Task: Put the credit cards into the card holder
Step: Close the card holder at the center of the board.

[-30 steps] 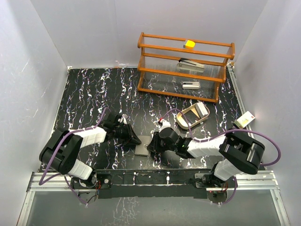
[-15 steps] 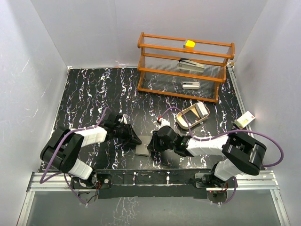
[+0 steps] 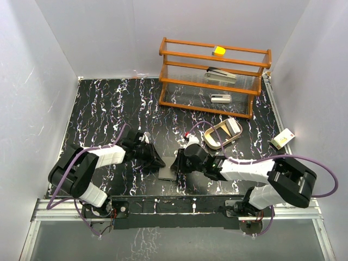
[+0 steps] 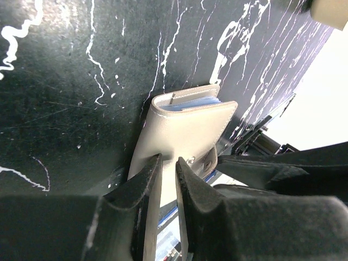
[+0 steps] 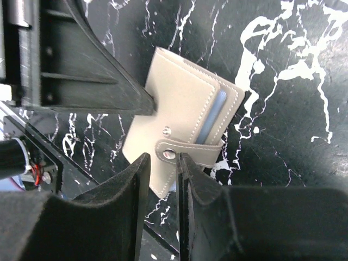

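The grey card holder (image 3: 166,173) lies folded on the black marbled table near the front edge, between my two grippers. A pale blue credit card (image 5: 211,117) sits inside it, with only its edge showing; that edge also shows in the left wrist view (image 4: 190,103). The strap with its snap (image 5: 171,154) wraps over the holder's (image 5: 182,111) open side. My left gripper (image 4: 168,162) is nearly shut, its tips at the holder's (image 4: 187,128) edge. My right gripper (image 5: 163,163) is nearly shut, its tips right at the strap's snap end. No other cards show.
A wooden rack with clear walls (image 3: 215,76) stands at the back right, with a yellow block (image 3: 219,51) on top. A tan oval tray (image 3: 213,137) lies right of the grippers. A small box (image 3: 283,138) sits at the right wall.
My right gripper has shifted slightly up beside the card holder. The holder has turned a little. My left gripper has barely moved.
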`<state>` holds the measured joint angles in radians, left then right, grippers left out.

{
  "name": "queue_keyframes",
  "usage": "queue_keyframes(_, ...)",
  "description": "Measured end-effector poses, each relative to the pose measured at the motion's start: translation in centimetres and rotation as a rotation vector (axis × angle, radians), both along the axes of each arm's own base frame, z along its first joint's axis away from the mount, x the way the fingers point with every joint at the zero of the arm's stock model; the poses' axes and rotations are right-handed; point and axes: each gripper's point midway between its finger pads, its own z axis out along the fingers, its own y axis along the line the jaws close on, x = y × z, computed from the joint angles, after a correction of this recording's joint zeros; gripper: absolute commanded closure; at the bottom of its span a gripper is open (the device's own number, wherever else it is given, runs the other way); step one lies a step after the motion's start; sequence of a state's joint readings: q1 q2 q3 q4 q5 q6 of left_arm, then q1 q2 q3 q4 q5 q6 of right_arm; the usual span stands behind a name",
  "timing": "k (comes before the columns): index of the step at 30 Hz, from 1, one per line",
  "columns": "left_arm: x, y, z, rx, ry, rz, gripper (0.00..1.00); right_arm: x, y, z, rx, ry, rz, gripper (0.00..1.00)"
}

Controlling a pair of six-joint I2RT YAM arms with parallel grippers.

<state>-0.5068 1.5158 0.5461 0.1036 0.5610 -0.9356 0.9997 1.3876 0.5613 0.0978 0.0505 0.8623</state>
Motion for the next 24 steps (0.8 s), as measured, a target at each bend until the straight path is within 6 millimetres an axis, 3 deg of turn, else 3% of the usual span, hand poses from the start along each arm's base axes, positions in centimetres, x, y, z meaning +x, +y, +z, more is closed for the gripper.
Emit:
queue_keyframes(4, -0.1, -0.2, -0.1, 0.002, 0.004, -0.007, 0.83, 0.4, 0.0, 1.0, 0.018, -0.026, -0.016, 0.77)
queue_keyframes(24, 0.0, -0.5, 0.2, -0.009, 0.016, 0.004, 0.79, 0.7, 0.0, -1.3, -0.040, 0.000, -0.020, 0.83)
